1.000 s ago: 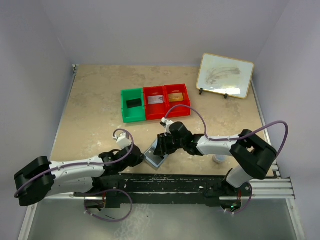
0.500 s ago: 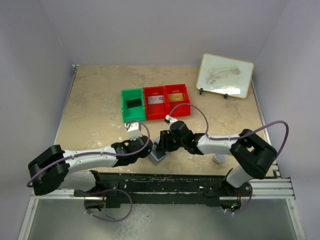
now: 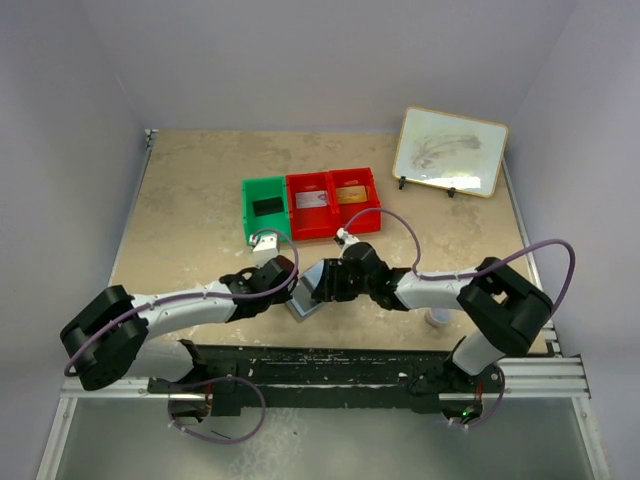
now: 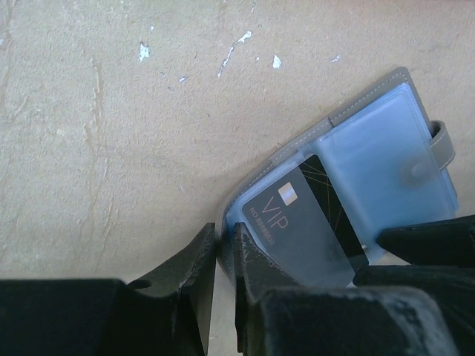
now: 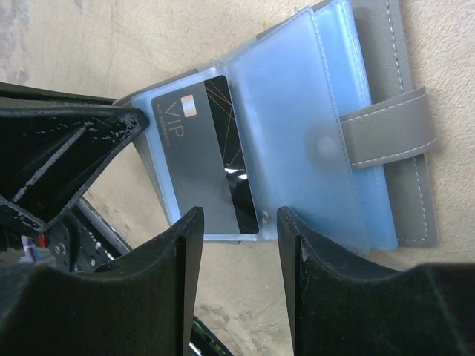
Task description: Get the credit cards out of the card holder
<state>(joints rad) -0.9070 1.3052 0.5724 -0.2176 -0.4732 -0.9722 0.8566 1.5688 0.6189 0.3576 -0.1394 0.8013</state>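
The card holder (image 5: 386,126) lies open on the worktop (image 4: 111,111) between the arms: grey stitched cover, snap strap, cloudy blue sleeves. The right gripper (image 5: 239,222), jaws apart, straddles its edge, steadying it, I'd say. The left gripper (image 4: 223,241) is pinched onto a sleeve corner, likely to free the dark VIP credit card (image 5: 197,159) inside.
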